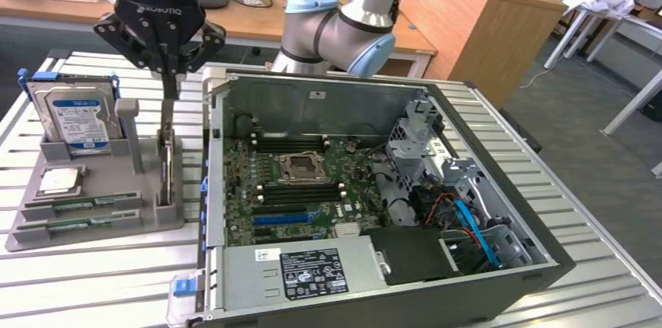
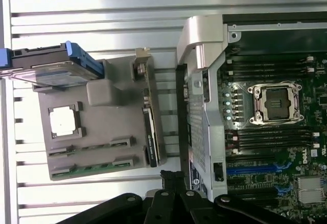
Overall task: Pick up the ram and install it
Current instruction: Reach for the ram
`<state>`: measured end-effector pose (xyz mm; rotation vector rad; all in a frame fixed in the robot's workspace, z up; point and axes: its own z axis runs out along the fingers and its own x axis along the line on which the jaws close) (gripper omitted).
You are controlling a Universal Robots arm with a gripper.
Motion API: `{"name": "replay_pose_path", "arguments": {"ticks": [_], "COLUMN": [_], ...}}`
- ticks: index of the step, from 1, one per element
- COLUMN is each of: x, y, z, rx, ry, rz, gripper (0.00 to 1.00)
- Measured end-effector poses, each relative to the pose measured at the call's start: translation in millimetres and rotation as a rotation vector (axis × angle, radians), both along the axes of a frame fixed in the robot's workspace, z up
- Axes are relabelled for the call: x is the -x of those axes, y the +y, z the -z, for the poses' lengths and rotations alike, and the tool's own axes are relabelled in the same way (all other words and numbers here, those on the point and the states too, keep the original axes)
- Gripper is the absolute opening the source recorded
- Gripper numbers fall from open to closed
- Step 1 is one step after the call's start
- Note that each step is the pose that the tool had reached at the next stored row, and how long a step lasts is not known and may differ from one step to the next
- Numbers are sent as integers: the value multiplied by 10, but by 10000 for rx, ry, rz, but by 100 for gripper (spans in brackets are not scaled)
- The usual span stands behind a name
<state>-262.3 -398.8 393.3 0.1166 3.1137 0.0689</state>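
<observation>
Items listed from the exterior view's left to its right.

1. Surface: slatted metal, carrying everything below.
2. Holder: grey moulded tray at the left of the surface, just beside the computer case.
3. Hard drive: silver, with a blue-white label, standing on edge in the holder's rear slot.
4. Processor: small silvery square, lying flat in the holder's middle recess.
5. Ram: thin green stick, lying flat in a front slot of the holder, well apart from the jaws.
6. Second ram: a like stick in the frontmost slot, parallel to the first.
7. Upright card: a thin dark board standing on edge in the holder's right-hand slot.
8. Gripper: black, pointing straight down over the upright card, jaws pressed together. Whether the tips touch the card cannot be told.
9. Robot arm: silver with blue joint caps, behind the case.
10. Computer case: lying on its side, open.
11. Motherboard: green, with a processor socket at its middle and dark memory slots either side of the socket.
12. Power supply: grey box with a label, at the case's front edge.
13. Blue cable: at the case's right end.
14. Wooden desk: behind, at the right.
</observation>
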Motion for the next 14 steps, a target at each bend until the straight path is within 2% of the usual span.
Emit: {"name": "replay_pose_path", "arguments": {"ticks": [14], "x": [214], "y": [0], "z": [0], "rx": [0], "ry": [1], "rz": [1], "gripper": [10]}}
